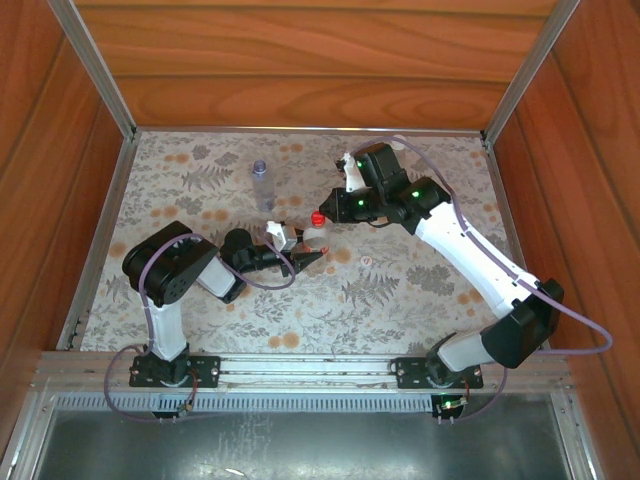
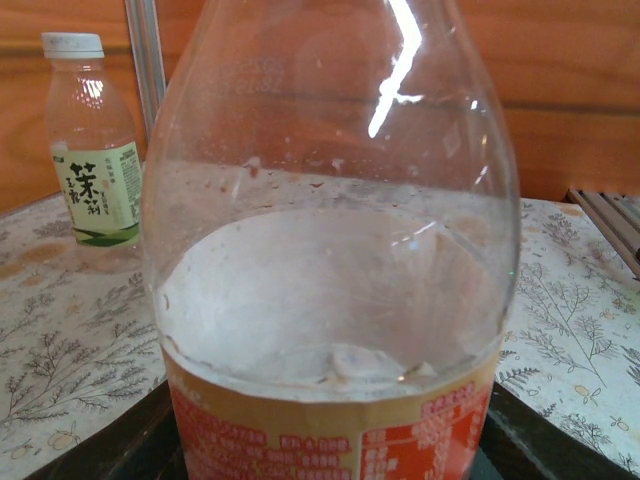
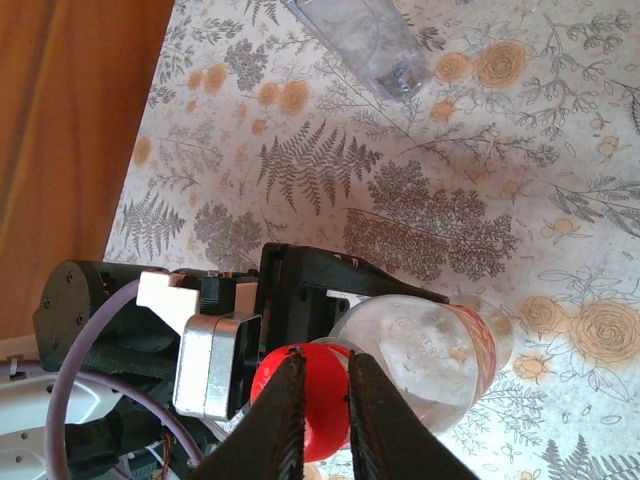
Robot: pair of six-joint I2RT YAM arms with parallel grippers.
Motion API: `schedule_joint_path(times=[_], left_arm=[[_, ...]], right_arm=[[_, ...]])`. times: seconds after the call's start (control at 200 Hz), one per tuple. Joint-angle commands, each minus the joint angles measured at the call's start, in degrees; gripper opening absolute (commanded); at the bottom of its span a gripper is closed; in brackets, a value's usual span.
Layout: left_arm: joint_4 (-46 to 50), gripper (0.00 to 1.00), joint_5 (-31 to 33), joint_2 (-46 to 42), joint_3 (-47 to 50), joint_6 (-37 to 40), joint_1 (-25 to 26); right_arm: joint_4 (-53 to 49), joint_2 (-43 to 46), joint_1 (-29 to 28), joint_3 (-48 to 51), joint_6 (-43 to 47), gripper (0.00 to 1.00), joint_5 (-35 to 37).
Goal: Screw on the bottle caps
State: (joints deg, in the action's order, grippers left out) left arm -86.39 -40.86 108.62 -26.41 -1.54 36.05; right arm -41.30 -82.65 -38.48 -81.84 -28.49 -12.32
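Red cap (image 3: 327,400) on bottle (image 3: 430,350) — seemingly pinched, right fingers (image 3: 280,410) — table (image 3: 400,200) open.

Bluish bottle (image 1: 260,185) upright amid open tabletop (image 1: 420,290)

Floral-print tablecloth (image 1: 400,290) spread flat; wood-panel walls (image 1: 300,60) around; aluminium posts (image 1: 95,65) at back corners; metal rail (image 1: 300,365) along near edge.

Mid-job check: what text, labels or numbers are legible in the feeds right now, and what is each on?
"茶": top large character on the green-label bottle, as best I can tell; those below it are too blurred.
Small white print on the red-label bottle: too blurred to read.
No readable text on the clear bottle.
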Motion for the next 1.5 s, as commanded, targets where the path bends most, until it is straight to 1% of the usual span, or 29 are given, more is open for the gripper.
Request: schedule_joint_path(times=[0.0,0.185,0.34,0.4,0.45,0.58,0.67,0.795,0.85,1.045,1.125,1.179,1.359,1.494], left_arm=[[5.3,0.58,-2.3,2.3,0.9,-0.5,0.5],[5.3,0.58,-2.2,2.5,0.8,-0.5,0.5],[5.3,0.58,-2.4,2.7,0.4,-0.7,0.4],[5.3,0.58,-2.3,2.7,0.4,-0.7,0.4],[5.3,0.58,-2.4,2.7,0.4,-0.7,0.4],[5.3,0.58,-2.4,2.7,0.3,-0.8,0.5],[5.3,0.58,-2.1,3.0,0.1,-0.8,0.5],[5.3,0.58,-2.0,3.2,-0.3,-1.2,0.5],[5.3,0.58,-2.0,3.2,-0.4,-1.3,0.5],[5.3,0.58,-1.9,3.0,0.0,-1.9,0.1],[5.3,0.58,-1.9,3.2,0.0,-1.9,0.0],[5.3,0.57,-1.9,3.4,0.0,-1.9,0.0],[5.3,0.58,-1.8,3.5,-0.1,-2.1,-0.2],[5.3,0.58,-1.8,3.4,0.1,-2.1,-0.6]], right_arm=[[-5.9,-1.1,1.0,2.4,0.1,0.23,2.5],[-4.7,-0.1,1.0,2.4,0.5,0.34,2.3],[-3.2,0.0,1.0,2.2,1.0,0.51,-0.1],[-3.1,-0.5,1.0,2.0,1.0,0.55,-1.6],[-3.1,-0.9,1.0,2.0,0.9,0.55,-2.6],[-3.2,-1.0,1.0,2.9,0.2,0.48,-3.6],[-2.0,-0.4,1.0,3.8,-0.4,0.48,-4.8],[-0.4,0.4,1.0,4.8,-0.8,0.52,-6.8],[-0.5,0.5,1.0,4.9,-0.7,0.52,-6.4],[-0.5,2.0,1.1,6.5,-1.0,0.37,-4.1],[-0.3,2.4,1.1,7.0,-1.4,0.34,-4.1],[-0.2,2.7,1.2,7.4,-1.6,0.30,-3.6],[-0.3,3.9,1.3,7.8,-1.9,0.25,-2.3],[-0.2,4.3,1.5,8.5,-2.0,0.24,-2.0]])
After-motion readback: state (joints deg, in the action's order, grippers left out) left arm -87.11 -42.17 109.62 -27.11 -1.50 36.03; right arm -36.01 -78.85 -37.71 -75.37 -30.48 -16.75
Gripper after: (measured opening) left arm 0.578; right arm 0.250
